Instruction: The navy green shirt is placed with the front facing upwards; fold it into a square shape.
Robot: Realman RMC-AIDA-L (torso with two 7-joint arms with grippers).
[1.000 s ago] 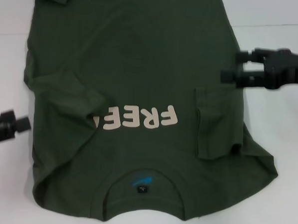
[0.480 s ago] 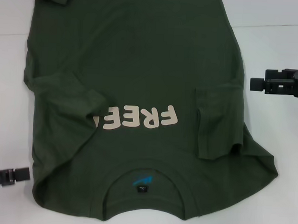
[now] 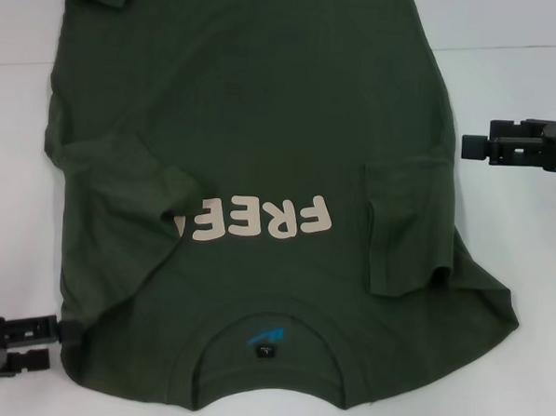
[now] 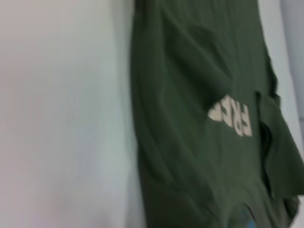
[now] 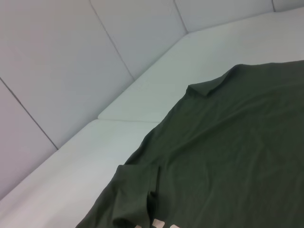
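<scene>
Head view alone shows left claw (image 3: pixel 58 338) and right claw (image 3: pixel 468 146) parted beside the navy green shirt (image 3: pixel 254 123).

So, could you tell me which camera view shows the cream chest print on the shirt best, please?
The head view: the cream print on the navy green shirt faces the camera, though a folded-in sleeve covers its end. The left wrist view shows the print small, slanted and blurred. The right wrist view catches only slivers of it at the picture's edge.
</scene>
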